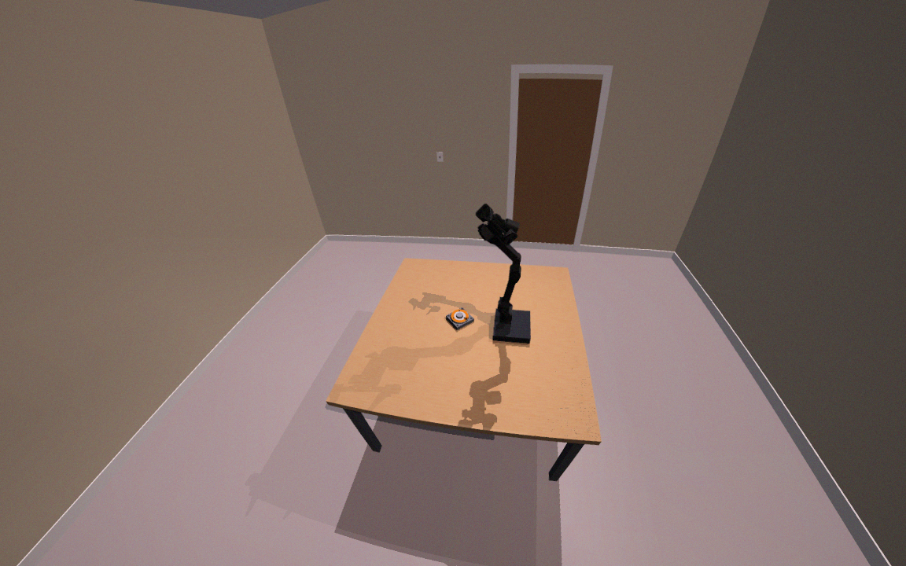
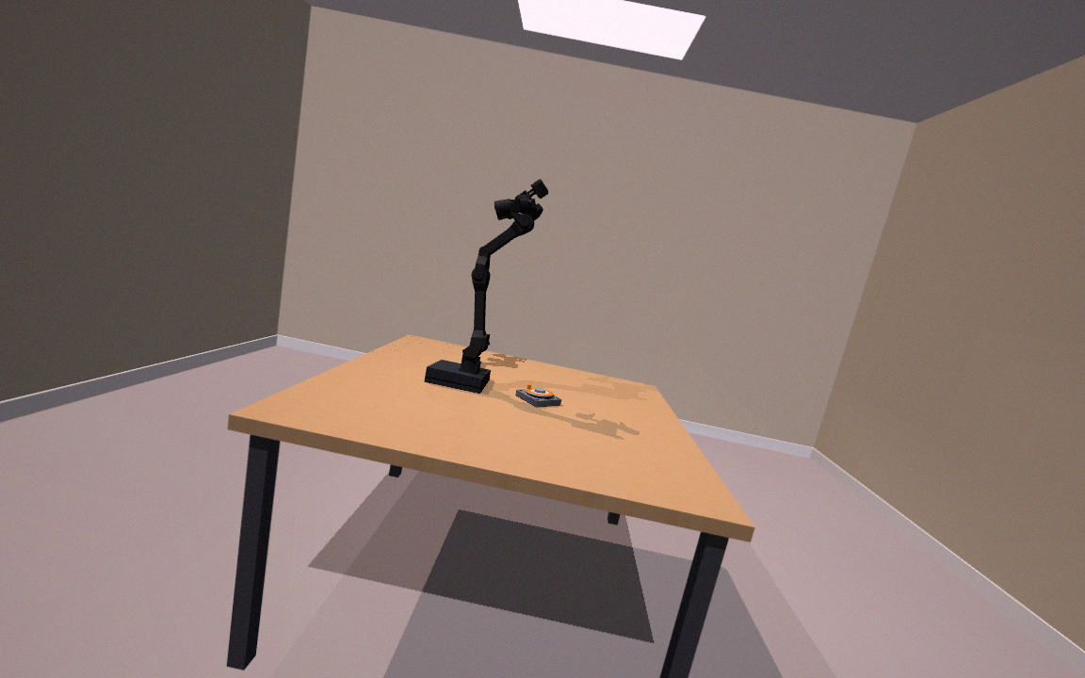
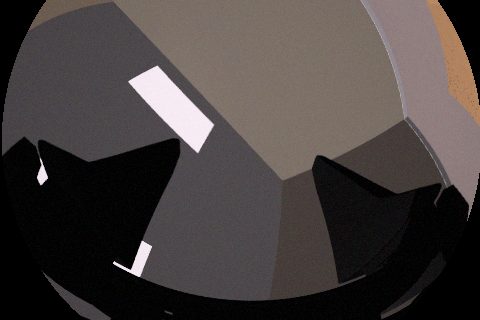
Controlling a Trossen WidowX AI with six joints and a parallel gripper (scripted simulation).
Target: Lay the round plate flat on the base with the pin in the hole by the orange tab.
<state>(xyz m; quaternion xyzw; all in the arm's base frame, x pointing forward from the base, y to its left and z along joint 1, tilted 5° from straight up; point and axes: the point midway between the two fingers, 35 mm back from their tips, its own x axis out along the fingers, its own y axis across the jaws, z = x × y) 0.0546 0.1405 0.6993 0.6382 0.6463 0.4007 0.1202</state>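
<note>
The round plate (image 1: 452,317) (image 2: 550,395), orange and white, sits around the grey post (image 1: 459,315) (image 2: 540,390) on the dark square base (image 1: 458,327) (image 2: 542,403). Its orange tab (image 2: 528,387) shows on the side toward the arm in the exterior view. The plate is too small in view to tell how much it tilts; the pin and the hole cannot be made out. My gripper (image 1: 497,219) (image 2: 521,199) (image 3: 248,155) is high above the table, well away from the plate. Its fingers are wide apart with nothing between them, and the wrist view faces walls and ceiling.
The wooden table (image 1: 428,401) (image 2: 412,421) carries the base and my arm's black mount (image 1: 513,326) (image 2: 456,377), which stands close beside the base. Arm shadows fall across the table. A ceiling light (image 2: 614,24) (image 3: 172,109) is overhead.
</note>
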